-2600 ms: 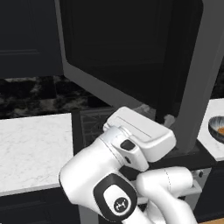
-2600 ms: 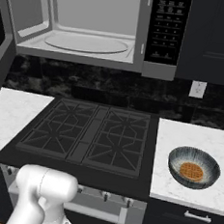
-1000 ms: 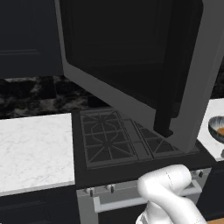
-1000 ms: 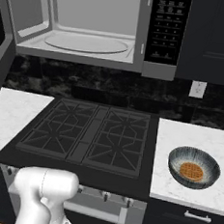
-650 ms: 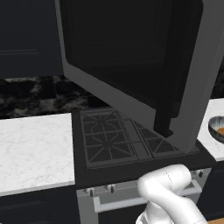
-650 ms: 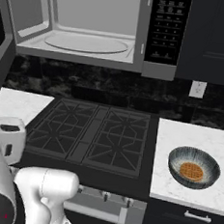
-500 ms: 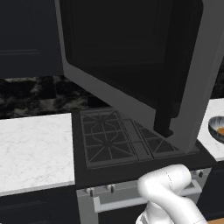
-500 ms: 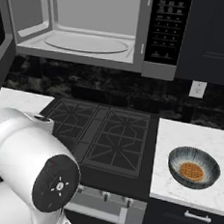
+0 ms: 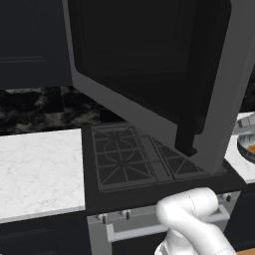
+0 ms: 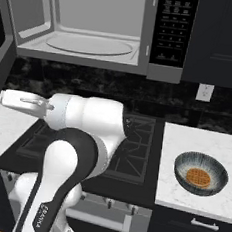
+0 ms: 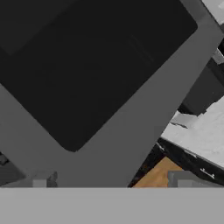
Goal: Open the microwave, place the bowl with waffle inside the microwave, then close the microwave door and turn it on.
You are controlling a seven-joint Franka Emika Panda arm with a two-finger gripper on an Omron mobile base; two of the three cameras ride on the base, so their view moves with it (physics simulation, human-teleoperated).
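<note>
Dark cabinets and a black stove (image 10: 135, 150) between two white marble counters make up this kitchen. Nearest, in the right base view, the arm folds across the stove with its hand reaching toward 9 o'clock, over the left counter (image 10: 1, 132); the gripper (image 10: 9, 99) sits at the frame's left, jaws spread wide and holding nothing. In the hand view the door (image 11: 109, 100) looms close, its dark window toward 11 o'clock and grey frame running diagonally. On the right counter (image 10: 186, 137), at about 4 o'clock, the bowl (image 10: 201, 173) rests with the waffle (image 10: 199, 177) inside, well apart from the gripper. Farther back and above, the microwave (image 10: 104, 29) stands open, its turntable bare and the button panel at 1 o'clock. In the left base view the door (image 9: 149, 84) swings far out over the stove. By my reading, the door is only partly open and still has to be pushed wider; picking up the bowl, setting it inside, shutting the door and starting the oven all remain.
</note>
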